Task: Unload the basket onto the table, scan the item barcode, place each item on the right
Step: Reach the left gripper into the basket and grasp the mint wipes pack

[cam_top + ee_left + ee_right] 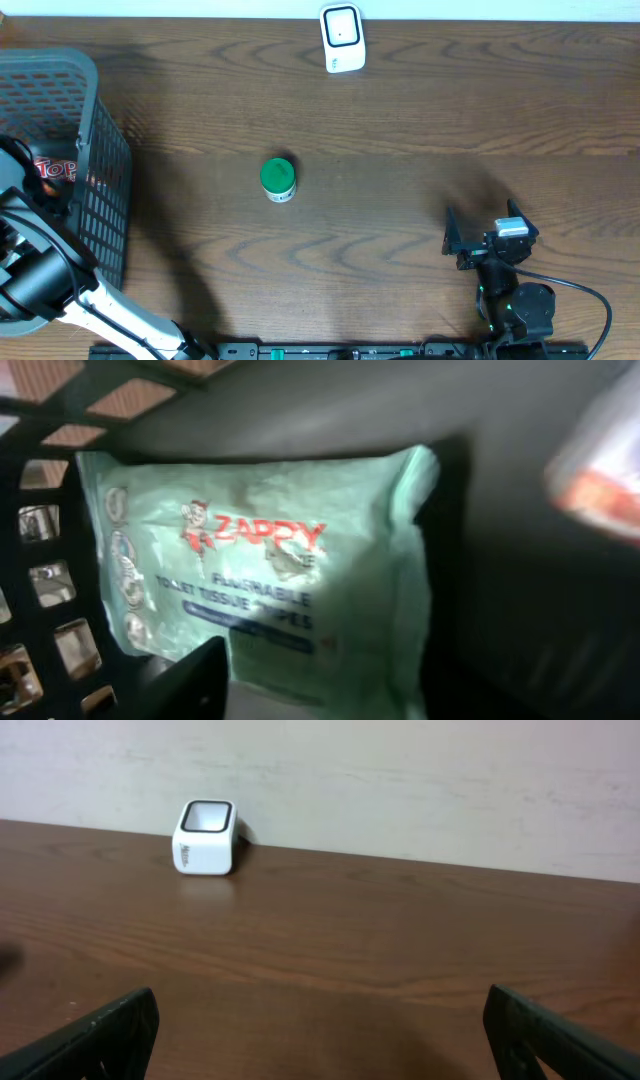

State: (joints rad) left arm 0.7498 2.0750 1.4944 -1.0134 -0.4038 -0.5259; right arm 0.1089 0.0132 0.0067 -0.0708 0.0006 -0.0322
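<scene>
The brown table (400, 120) carried everything. At its left end stood the mesh basket (100, 190), with my left hand (20, 175) down inside it. One finger (195, 675) showed more clearly than the other, and the hand was about half open. My right hand (322, 1025) hovered over the table, spread wide. The green wipes pack (270, 560) lay in the basket against the mesh wall. A green-lidded jar (277, 179) stood mid-table, the white scanner (342, 38) at the far edge.
</scene>
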